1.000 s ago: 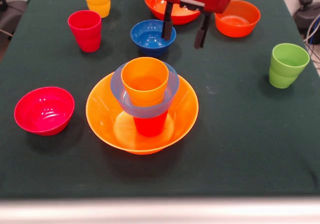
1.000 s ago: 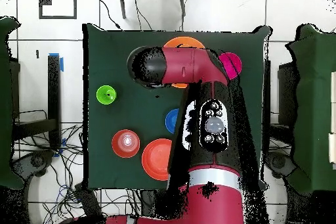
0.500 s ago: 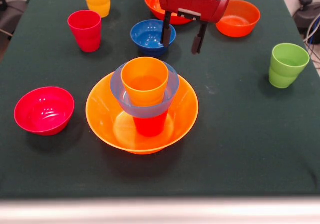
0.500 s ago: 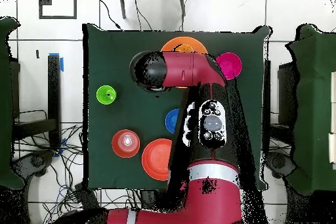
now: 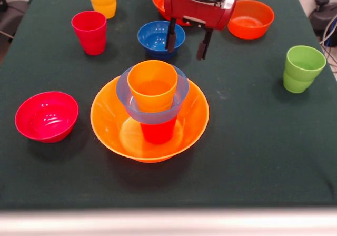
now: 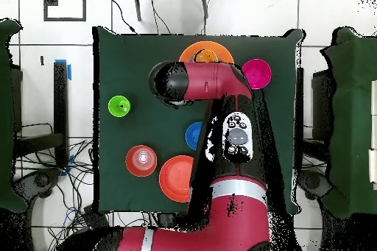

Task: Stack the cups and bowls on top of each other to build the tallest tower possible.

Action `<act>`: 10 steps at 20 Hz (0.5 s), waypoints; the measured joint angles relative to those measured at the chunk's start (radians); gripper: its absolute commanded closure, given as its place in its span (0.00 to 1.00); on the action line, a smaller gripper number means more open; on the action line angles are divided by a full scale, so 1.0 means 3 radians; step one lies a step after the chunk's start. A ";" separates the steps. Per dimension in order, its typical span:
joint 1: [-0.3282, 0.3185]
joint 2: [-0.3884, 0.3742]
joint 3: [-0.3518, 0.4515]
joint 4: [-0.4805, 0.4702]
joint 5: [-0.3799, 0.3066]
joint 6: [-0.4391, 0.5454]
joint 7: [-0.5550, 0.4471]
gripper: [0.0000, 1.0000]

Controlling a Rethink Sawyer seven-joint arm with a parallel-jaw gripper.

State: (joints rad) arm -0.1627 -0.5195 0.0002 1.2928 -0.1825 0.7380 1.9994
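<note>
Tower [image 5: 152, 109] parts are seen stacked at the table centre: a wide glossy orange plastic bowl [image 5: 113, 125] at the base, a red-orange tumbler [image 5: 158, 132] in it, a light blue bowl [image 5: 125, 96] above, and an orange stepped cup [image 5: 152, 86] on top. The gripper [image 5: 185, 38] is held at twelve o'clock of the stack, fingers [image 5: 171, 36] spread and empty, beside a dark blue bowl [image 5: 152, 37]. A green tumbler [image 5: 301, 68] is placed at three o'clock.

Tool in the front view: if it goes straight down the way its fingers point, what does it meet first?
The tool hangs open and empty, fingers pointing down. Below them looks to be the wide orange bowl's rim or the bare green cloth beside it; depth is unclear, so I cannot say which comes first.
</note>
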 measured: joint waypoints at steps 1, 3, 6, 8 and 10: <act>0.0001 0.0003 -0.0003 0.0000 0.0000 0.0000 0.0000 0.00; 0.0001 0.0008 -0.0008 0.0002 0.0000 -0.0001 0.0000 0.00; 0.0003 0.0009 -0.0020 0.0015 0.0000 -0.0001 0.0000 0.00; 0.0004 0.0007 -0.0024 0.0031 0.0000 0.0000 0.0000 0.00; 0.0005 -0.0002 -0.0025 0.0067 0.0001 -0.0001 0.0000 0.00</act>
State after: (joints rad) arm -0.1612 -0.5200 -0.0075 1.3128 -0.1823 0.7377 1.9994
